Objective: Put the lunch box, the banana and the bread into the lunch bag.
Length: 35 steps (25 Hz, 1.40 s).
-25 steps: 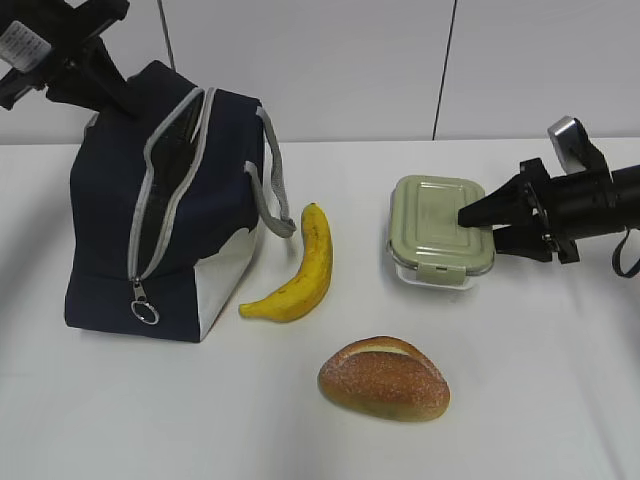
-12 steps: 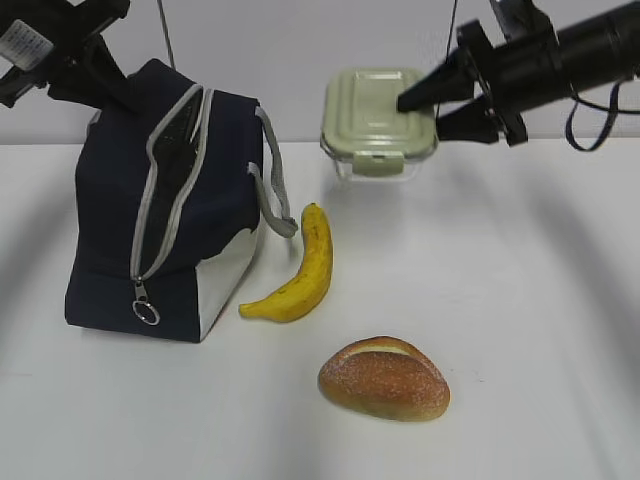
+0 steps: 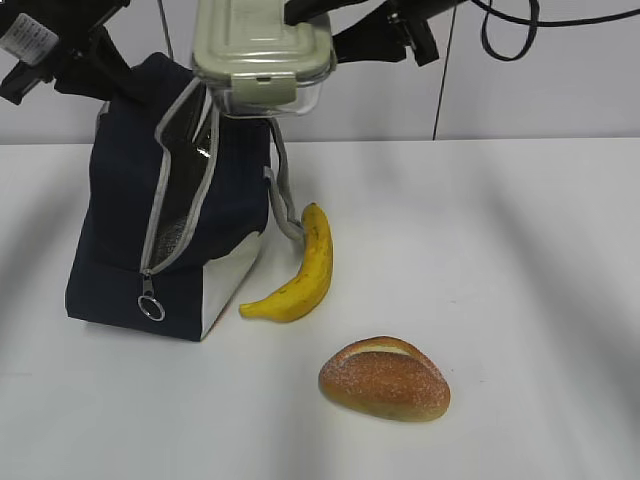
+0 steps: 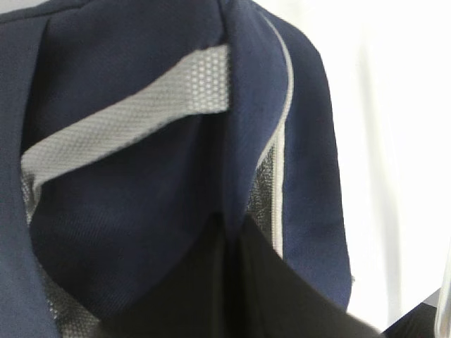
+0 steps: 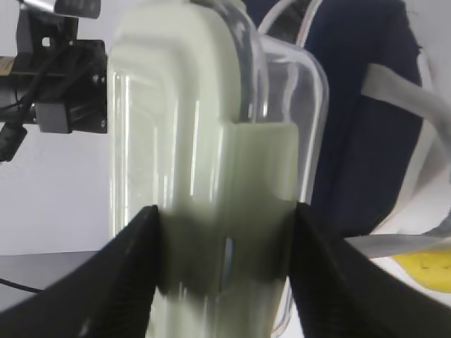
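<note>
The navy lunch bag [image 3: 120,230] stands at the left with its grey zipper open and the gap facing right and up. My left gripper [image 3: 100,68] is shut on the bag's top fabric at its far edge; the left wrist view shows the dark fingers [image 4: 211,282] pinched together on navy cloth [image 4: 127,197]. My right gripper [image 3: 322,28] is shut on the green-lidded lunch box [image 3: 258,50] and holds it in the air just above the bag's opening. The box [image 5: 204,134] fills the right wrist view between the fingers. The banana [image 3: 305,265] and the bread [image 3: 385,378] lie on the table.
The white table [image 3: 520,300] stretches to the right of the banana and bread. A grey strap handle [image 3: 280,195] hangs down the bag's right side next to the banana. A white wall stands behind.
My right gripper has lifted the lunch box off the table and carried it left to above the bag's opening. The bag's opening has spread a little wider.
</note>
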Each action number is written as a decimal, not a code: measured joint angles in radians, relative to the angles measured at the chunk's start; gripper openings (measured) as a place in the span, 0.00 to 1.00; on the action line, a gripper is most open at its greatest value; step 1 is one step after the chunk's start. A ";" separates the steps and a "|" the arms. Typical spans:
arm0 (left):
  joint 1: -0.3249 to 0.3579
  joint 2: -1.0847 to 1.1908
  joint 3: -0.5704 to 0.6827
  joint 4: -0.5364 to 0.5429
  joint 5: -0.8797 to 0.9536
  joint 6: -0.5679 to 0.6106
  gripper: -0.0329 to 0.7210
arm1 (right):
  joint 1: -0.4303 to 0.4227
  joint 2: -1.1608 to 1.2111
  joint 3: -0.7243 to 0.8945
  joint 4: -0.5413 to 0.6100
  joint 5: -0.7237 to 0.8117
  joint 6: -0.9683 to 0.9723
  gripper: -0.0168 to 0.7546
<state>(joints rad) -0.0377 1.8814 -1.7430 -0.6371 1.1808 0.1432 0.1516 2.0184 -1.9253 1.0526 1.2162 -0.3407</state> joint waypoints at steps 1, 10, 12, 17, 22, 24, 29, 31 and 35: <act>0.000 0.000 0.000 0.000 0.000 -0.001 0.04 | 0.015 0.000 -0.004 -0.004 0.002 0.007 0.54; 0.000 0.000 0.000 -0.001 0.000 -0.002 0.04 | 0.103 0.061 -0.006 -0.079 0.010 0.018 0.54; 0.000 0.000 0.000 -0.001 0.000 -0.002 0.04 | 0.104 0.090 -0.006 -0.101 0.010 0.018 0.54; 0.000 0.000 0.000 -0.008 0.002 -0.002 0.04 | 0.112 0.115 -0.006 -0.201 -0.026 0.050 0.54; 0.000 0.000 0.000 -0.012 0.003 -0.002 0.04 | 0.161 0.115 -0.051 -0.359 -0.040 0.133 0.54; 0.000 0.000 0.000 -0.012 0.004 -0.002 0.04 | 0.191 0.115 -0.078 -0.423 -0.046 0.171 0.54; 0.000 0.000 0.000 -0.012 0.004 -0.002 0.04 | 0.243 0.115 -0.106 -0.509 -0.088 0.243 0.54; 0.000 0.000 0.000 -0.012 0.004 -0.002 0.04 | 0.250 0.119 -0.106 -0.516 -0.103 0.263 0.54; 0.000 0.000 0.000 -0.012 0.007 -0.002 0.04 | 0.254 0.138 -0.108 -0.518 -0.141 0.312 0.54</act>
<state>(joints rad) -0.0377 1.8814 -1.7430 -0.6495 1.1881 0.1415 0.4052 2.1562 -2.0334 0.5349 1.0749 -0.0286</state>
